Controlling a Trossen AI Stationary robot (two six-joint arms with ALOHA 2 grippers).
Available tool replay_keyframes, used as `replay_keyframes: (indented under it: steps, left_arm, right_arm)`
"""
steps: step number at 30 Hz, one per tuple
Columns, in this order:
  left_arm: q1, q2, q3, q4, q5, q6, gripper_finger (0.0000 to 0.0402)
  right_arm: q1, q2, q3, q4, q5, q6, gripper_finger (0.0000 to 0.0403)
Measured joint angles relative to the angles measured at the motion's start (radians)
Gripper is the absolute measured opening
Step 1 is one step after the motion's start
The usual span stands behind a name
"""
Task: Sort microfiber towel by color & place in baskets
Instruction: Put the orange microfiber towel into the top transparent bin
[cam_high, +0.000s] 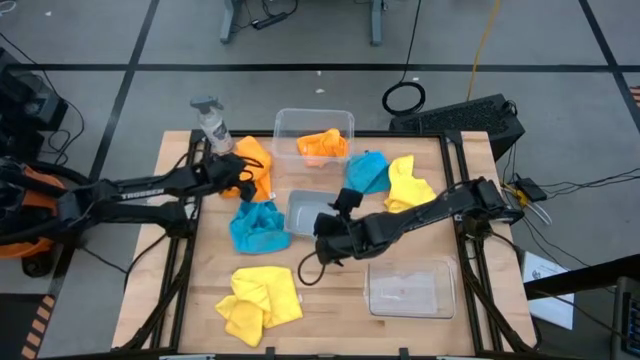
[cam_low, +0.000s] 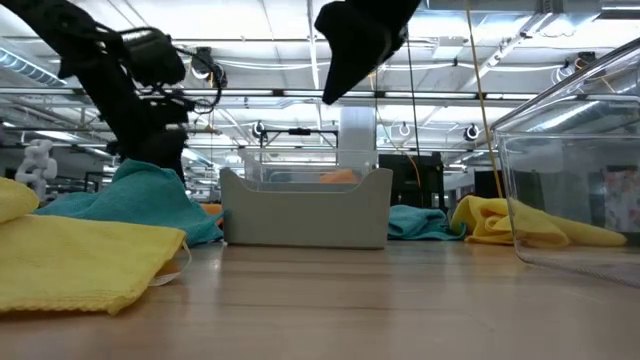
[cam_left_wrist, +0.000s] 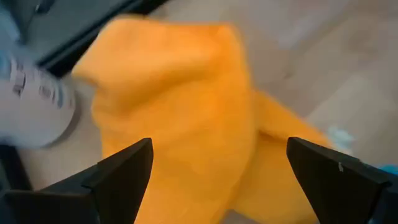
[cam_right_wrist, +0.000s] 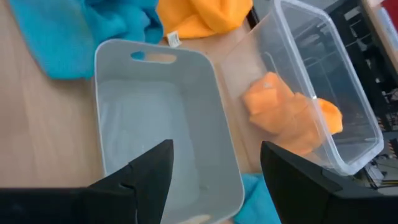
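My left gripper (cam_high: 238, 178) is open over the orange towel (cam_high: 256, 162) lying beside the spray bottle (cam_high: 212, 125); in the left wrist view (cam_left_wrist: 219, 149) that towel (cam_left_wrist: 180, 106) fills the space between the fingers. My right gripper (cam_high: 325, 232) is open and raised above the small grey basket (cam_high: 300, 200), seen in the right wrist view (cam_right_wrist: 216, 149). The second orange towel (cam_high: 322, 145) lies in the far clear basket (cam_high: 285, 120). One turquoise towel (cam_high: 258, 227) lies left of the grey basket, the other (cam_high: 367, 170) beside a yellow towel (cam_high: 408, 185). The other yellow towel (cam_high: 260, 300) lies near the front edge. My left gripper comes at the orange towel (cam_left_wrist: 186, 162) from above with a finger on either side of its rumpled middle. The towel lies on the table. I cannot tell whether the fingers touch it.
A second clear basket (cam_high: 372, 290) stands at the near right, holding no towel. The spray bottle stands at the far left corner, close to my left gripper. Black frame rails run along both sides of the table. Bare wood shows between the near yellow towel and the near basket.
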Motion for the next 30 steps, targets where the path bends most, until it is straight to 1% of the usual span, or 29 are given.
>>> replay_keyframes:
  steps: [6, 9, 17, 20, 21, 23, 26, 30]
  left_arm:
    - [0.114, 0.104, 0.0, 0.019, 0.04, 0.025, 0.0374]
    - [0.164, 0.16, 0.0, 0.054, 0.095, 0.063, 0.0374]
    - [0.237, 0.33, 0.0, 0.174, 0.205, 0.12, 0.0374]
    - [0.26, 0.385, 0.006, 0.217, 0.231, 0.147, 0.0362]
    - [0.268, 0.401, 0.006, 0.217, 0.247, 0.163, 0.0351]
    - [0.284, 0.429, 0.008, 0.231, 0.283, 0.188, 0.0315]
    - [0.3, 0.452, 0.01, 0.258, 0.301, 0.219, 0.0242]
    - [0.301, 0.445, 0.007, 0.263, 0.295, 0.227, 0.0137]
  right_arm:
    - [0.0, -0.001, -0.049, 0.118, 0.005, -0.011, 0.0233]
    - [0.0, -0.001, -0.052, 0.165, 0.005, -0.042, 0.0233]
    - [-0.007, -0.001, -0.052, 0.256, 0.005, -0.143, 0.0233]
    - [-0.016, -0.001, -0.052, 0.27, 0.005, -0.156, 0.0233]
    - [-0.018, -0.001, -0.052, 0.276, 0.005, -0.161, 0.0233]
    - [-0.024, -0.001, -0.052, 0.29, 0.004, -0.171, 0.0233]
    - [-0.031, -0.001, -0.052, 0.33, 0.002, -0.192, 0.0233]
    - [-0.035, -0.001, -0.052, 0.386, -0.002, -0.233, 0.0233]
